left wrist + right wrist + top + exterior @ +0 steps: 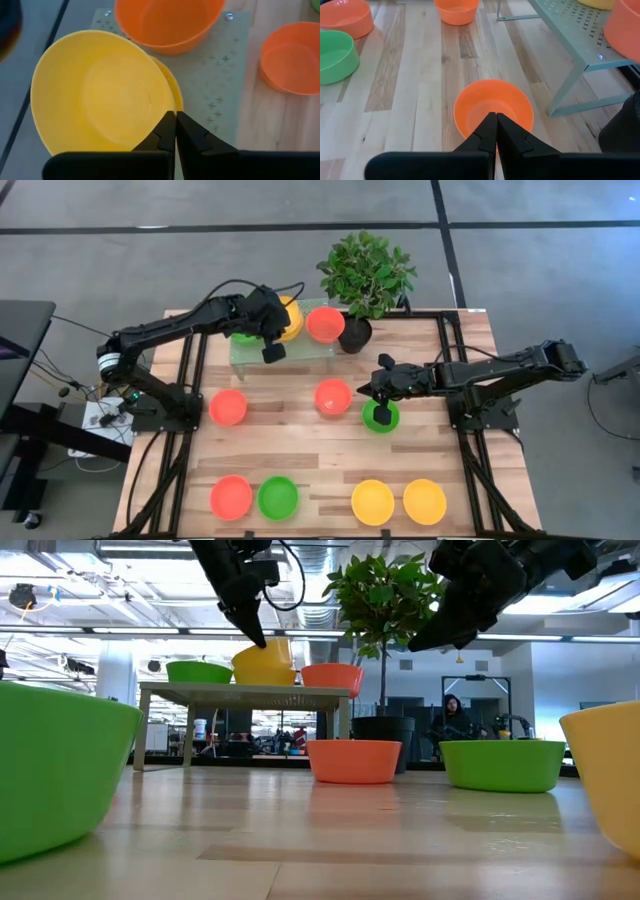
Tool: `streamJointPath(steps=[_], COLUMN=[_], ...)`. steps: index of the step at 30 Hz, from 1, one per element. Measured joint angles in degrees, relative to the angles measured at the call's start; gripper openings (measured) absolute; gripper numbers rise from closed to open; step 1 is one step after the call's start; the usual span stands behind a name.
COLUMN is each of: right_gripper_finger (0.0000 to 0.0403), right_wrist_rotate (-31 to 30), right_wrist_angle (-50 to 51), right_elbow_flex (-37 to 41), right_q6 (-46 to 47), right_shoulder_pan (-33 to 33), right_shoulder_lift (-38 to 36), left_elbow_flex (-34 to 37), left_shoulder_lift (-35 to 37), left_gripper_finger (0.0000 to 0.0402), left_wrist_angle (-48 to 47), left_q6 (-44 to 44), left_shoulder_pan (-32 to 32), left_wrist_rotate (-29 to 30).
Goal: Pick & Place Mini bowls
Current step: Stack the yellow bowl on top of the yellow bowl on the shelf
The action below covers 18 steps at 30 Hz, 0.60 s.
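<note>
Mini bowls are spread over the wooden table (300,450), with three up on the small metal shelf (220,95) by the back edge. Your left gripper (175,125) is clenched on the rim of the tilted yellow bowl (100,95), holding it over the other yellow one there. Right gripper (495,125), also closed, hangs near the orange bowl (492,107) mid-table.

Occlusion: left gripper (268,330) covers much of the green plastic mini bowl (243,337) and stacked yellow plastic bowls (290,318) on the raised pale-green metal shelf (300,351) | Cropping: low view cuts off near green bowl (55,775) and yellow bowl (610,780) at frame edges; distant seated person (452,718) too small to resolve
</note>
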<state>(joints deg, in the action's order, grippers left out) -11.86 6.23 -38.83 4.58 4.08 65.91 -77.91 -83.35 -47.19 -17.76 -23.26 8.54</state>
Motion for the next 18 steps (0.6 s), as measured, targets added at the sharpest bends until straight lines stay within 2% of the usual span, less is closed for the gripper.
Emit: streamJointPath(steps=[5,18], right_gripper_finger=[0.0003,0.0003], right_wrist_rotate=[0.00,0.00], right_wrist_angle=[0.01,0.03], right_elbow_flex=[0.01,0.02], right_q6=[-0.03,-0.15], right_shoulder_pan=[0.00,0.00], right_shoulder_lift=[0.01,0.00], left_elbow_flex=[-0.02,-0.02], left_shoulder_lift=[0.04,0.04], left_gripper_finger=[0.0010,0.0073], left_wrist_angle=[0.28,1.22], left_q6=[0.00,0.12], left_shoulder_pan=[0.04,0.01], left_wrist_rotate=[0.18,1.93])
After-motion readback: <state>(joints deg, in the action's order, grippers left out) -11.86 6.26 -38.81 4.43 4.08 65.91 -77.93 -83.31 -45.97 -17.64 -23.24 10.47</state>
